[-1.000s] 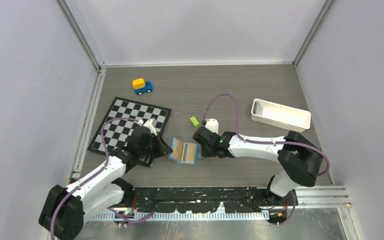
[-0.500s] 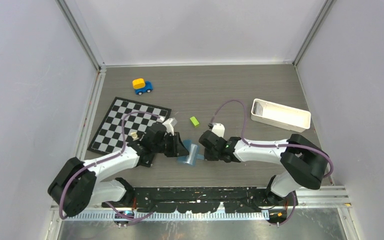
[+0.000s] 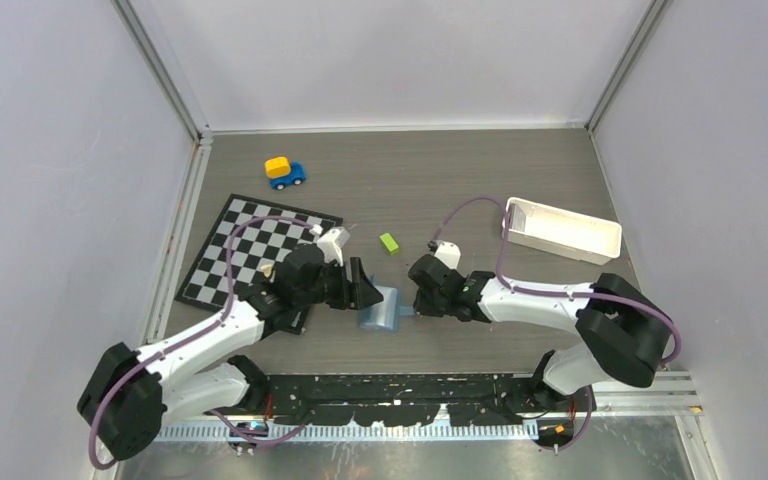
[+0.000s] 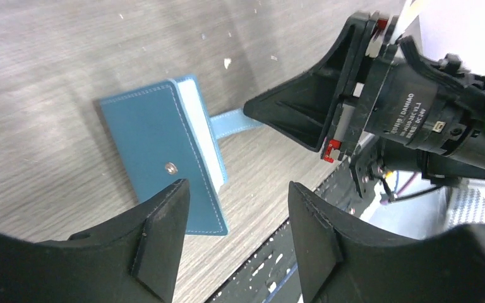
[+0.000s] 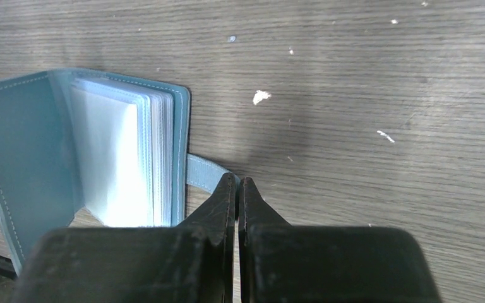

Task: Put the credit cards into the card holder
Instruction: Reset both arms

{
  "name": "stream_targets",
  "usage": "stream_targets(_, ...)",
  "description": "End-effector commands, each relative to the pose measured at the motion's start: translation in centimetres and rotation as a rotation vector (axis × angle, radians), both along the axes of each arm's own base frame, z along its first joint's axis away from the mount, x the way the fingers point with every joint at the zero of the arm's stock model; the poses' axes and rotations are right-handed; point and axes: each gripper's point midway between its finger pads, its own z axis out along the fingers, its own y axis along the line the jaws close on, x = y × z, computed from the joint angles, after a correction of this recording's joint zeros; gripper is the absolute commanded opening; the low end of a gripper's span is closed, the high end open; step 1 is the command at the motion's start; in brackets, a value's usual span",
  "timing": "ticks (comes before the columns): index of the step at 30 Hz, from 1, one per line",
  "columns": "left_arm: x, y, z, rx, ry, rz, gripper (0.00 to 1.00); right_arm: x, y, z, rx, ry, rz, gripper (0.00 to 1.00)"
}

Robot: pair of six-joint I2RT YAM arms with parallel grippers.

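Half open: the card holder (image 3: 378, 308) lies on the worktop (image 3: 460, 190) between the two arms.
Left pincer (image 4: 237, 189) hovers over it, jaws apart, nothing held. Right pincer (image 5: 238, 183) is closed with its tips at the strap (image 5: 203, 172); pinch or press, cannot tell. Holder looks light and soft, and its slick clear sleeves (image 5: 126, 158) fan open, so it would likely skid if pushed. Best hold, by my reckoning: the stitched cover edge, not the floppy strap.

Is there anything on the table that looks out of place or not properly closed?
Yes. The card holder is half open and not fastened: its snap strap sticks out loose, its end at the tips of the shut right gripper, and the cover stands ajar above the clear sleeves. Nothing else looks odd.
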Motion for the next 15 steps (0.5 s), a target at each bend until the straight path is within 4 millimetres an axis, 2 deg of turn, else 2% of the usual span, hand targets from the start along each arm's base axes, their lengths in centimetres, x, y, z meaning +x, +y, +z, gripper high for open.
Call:
stream_targets(1, 1.4, 2.8, -0.3, 0.132, -0.055, 0.114, 0.59, 1.1, 0.1, 1.4, 0.036, -0.021, -0.008, 0.01)
stream_targets(5, 1.8, 4.3, -1.6, 0.196, -0.031, 0.186, 0.52, 1.3, -0.1, 1.3, 0.039, -0.009, -0.012, 0.0)
stream_targets(8, 2.2, 4.8, -2.1, 0.191, -0.025, 0.243, 0.51, 1.3, 0.1, 1.2, 0.044, -0.001, -0.009, 0.0)
stream_targets(15, 1.7, 3.4, -4.4, 0.153, 0.073, 0.22, 0.43, 1.2, 0.5, 0.9, 0.058, 0.014, 0.0, 0.0)
